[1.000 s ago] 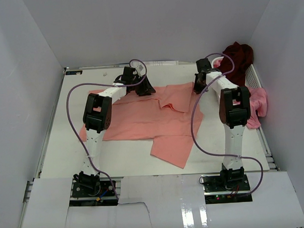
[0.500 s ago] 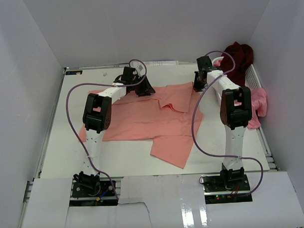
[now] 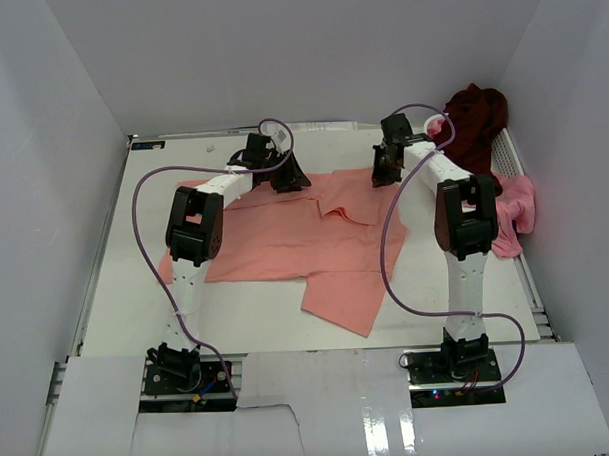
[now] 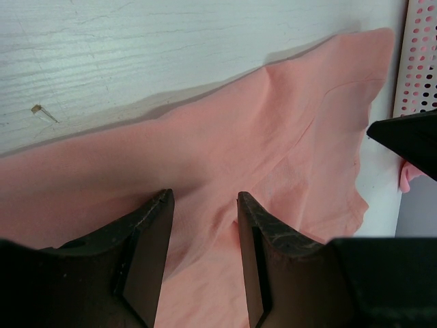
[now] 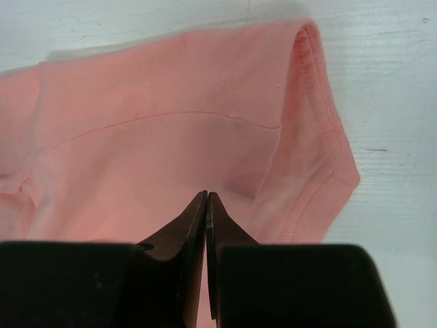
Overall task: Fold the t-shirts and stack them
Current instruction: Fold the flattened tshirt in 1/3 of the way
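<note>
Two pincers are mine, and much of what surrounds them is only partly visible. In the top view my left pincer (image 3: 283, 179) and right pincer (image 3: 385, 173) are small dark shapes at the far edge of the salmon-pink t-shirt (image 3: 295, 243), too small there to show how their jaws stand. My wrist cameras show more. The left pincer (image 4: 203, 198) is parted, with salmon cloth showing in the gap, and it grips nothing. The right pincer (image 5: 205, 198) is closed, its tips pressed together over a hemmed sleeve. I cannot tell whether any cloth is caught between them. The salmon-pink t-shirt lies spread across the middle of the table (image 3: 117, 295), one sleeve pointing toward the lower centre of the frame. My left arm covers part of its left side. At the right edge of the top view stands the white slatted basket (image 3: 507, 156), mostly hidden behind my right arm and by cloth. The dark maroon t-shirt (image 3: 478, 112) is heaped at its far end, in the upper right of the frame. The brighter pink t-shirt (image 3: 514, 216) is draped at its nearer end, partly behind my right arm. I cannot tell how far either one sits inside the basket. In the left wrist view a strip of the basket's perforated wall (image 4: 418, 61) is cut off by the upper right edge.
</note>
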Controlling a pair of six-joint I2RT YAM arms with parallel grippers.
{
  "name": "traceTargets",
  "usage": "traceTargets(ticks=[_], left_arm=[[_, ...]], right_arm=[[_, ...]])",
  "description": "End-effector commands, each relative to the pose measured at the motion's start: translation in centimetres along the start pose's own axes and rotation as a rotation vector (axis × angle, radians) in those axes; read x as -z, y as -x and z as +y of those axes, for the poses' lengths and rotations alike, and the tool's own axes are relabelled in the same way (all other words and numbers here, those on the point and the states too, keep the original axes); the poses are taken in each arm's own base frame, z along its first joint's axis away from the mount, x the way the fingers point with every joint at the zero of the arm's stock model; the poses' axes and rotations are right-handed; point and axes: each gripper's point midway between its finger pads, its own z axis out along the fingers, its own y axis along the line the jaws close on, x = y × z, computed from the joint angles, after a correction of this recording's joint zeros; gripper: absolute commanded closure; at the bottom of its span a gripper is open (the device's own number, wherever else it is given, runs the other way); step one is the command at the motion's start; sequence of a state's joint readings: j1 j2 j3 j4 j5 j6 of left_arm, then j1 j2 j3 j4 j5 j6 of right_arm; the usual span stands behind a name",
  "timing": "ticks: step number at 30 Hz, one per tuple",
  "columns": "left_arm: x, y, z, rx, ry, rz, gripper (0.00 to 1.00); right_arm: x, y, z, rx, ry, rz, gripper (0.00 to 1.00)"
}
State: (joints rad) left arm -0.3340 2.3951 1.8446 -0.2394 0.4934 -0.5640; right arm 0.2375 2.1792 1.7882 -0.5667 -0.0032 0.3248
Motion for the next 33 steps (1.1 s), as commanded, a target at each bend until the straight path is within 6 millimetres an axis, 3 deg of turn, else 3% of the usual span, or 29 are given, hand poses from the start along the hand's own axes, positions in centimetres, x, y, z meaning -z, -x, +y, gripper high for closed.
traceTargets(ticks=[1, 8, 22, 28, 32, 33], left_arm=[[2.6, 1.6, -1.2, -0.024, 0.025, -0.029, 0.46], [2.6, 1.5, -1.0, -0.019, 0.026, -0.025, 0.46], [3.0, 1.6, -1.0, -0.018, 0.030, -0.032, 0.46], [3.2, 1.8, -1.2, -0.021, 0.026, -0.035, 0.46], [3.7, 2.6, -2.2, -0.026, 0.007, -0.039, 0.46], [4.1, 3.6, -3.1, -0.040, -0.006, -0.058, 0.46]], right_arm=[[-1.4, 0.0, -0.2, 0.006, 0.003, 0.012, 0.92], [-2.3, -1.0, -2.1, 0.026, -0.084, 0.034, 0.92], [-1.8, -2.3, -6.0, 0.075, -0.273, 0.053, 0.92], [-1.3, -1.3, -5.7, 0.068, -0.272, 0.034, 0.91], [-0.4, 0.9, -3.6, 0.055, -0.186, -0.015, 0.71], [0.2, 2.2, -2.8, 0.053, -0.159, -0.048, 0.69]])
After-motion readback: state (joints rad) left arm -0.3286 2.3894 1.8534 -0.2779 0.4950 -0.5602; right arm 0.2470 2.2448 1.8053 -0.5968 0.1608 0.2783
